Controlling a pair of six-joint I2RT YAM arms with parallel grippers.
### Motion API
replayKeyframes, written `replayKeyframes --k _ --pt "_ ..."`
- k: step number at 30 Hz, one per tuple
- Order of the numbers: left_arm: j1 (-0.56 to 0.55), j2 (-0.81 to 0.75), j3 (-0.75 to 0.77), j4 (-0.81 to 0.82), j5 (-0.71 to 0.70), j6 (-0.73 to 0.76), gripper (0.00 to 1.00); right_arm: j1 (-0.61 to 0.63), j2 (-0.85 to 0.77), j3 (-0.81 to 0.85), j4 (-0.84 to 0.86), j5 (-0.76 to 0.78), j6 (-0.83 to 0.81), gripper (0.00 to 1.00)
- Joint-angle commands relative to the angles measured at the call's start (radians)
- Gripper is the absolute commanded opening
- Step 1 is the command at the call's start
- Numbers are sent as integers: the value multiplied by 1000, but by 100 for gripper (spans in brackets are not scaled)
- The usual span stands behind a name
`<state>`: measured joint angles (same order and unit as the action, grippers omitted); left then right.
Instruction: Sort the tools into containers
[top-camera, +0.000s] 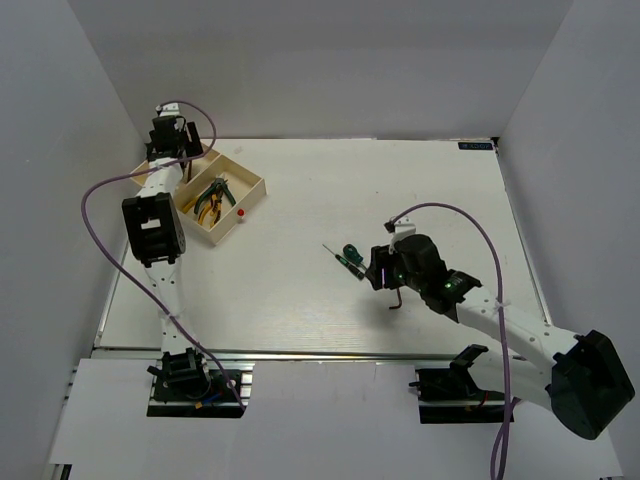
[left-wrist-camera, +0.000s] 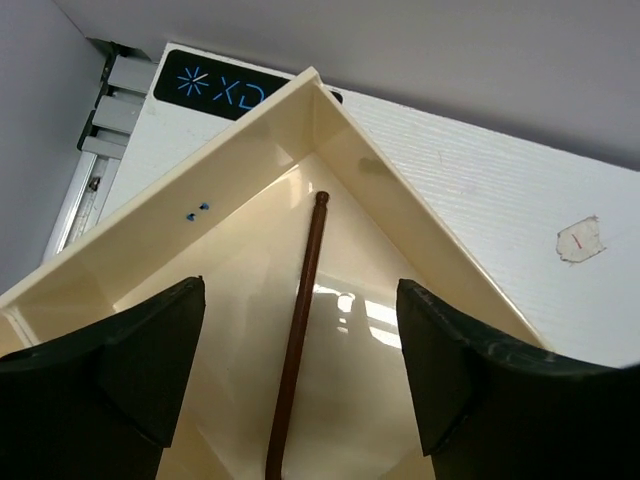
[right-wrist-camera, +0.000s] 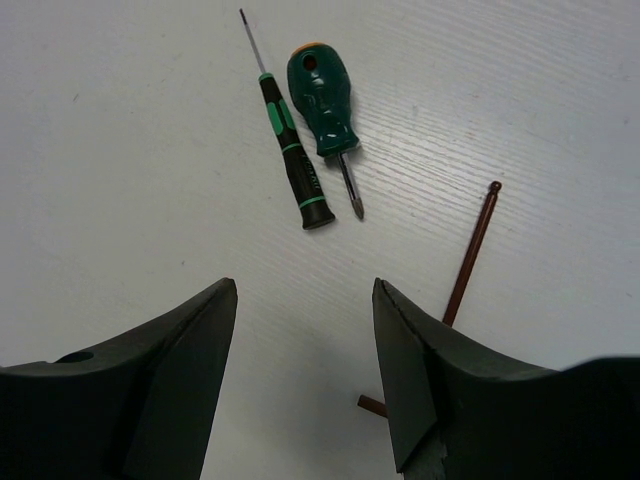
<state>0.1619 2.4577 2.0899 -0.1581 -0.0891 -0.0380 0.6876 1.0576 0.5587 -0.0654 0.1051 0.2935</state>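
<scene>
Right tool beside hex key

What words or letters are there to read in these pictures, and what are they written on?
"XD": blue letters after a blue star sign, on a black label stuck to the table; the tray rim hides the rest.
In the top view, the small dark label at the table's far right corner: too small to read.
On the torn sticker: only a red mark, not readable.

Glossy plastic tray, matt ribbed table, shiny stubby screwdriver handle
</scene>
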Motion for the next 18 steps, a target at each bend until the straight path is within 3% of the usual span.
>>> replayKeyframes --k 1,3,9,10,18 --pt "-5 -133 -7 -3 32 -49 89 -2 -42 3 -31 94 45 62" --pt "-15 -182 -42 -6 38 -62 98 -2 -47 13 -89 155 87 62" --pt "-33 -472 -292 43 146 -249 98 -7 -42 41 -241 252 197 61" --pt "-50 -518 -400 57 158 -260 98 -10 -44 37 -264 258 208 61" --pt "-212 -864 -737 11 253 -287 98 -28 1 -42 -248 222 266 59"
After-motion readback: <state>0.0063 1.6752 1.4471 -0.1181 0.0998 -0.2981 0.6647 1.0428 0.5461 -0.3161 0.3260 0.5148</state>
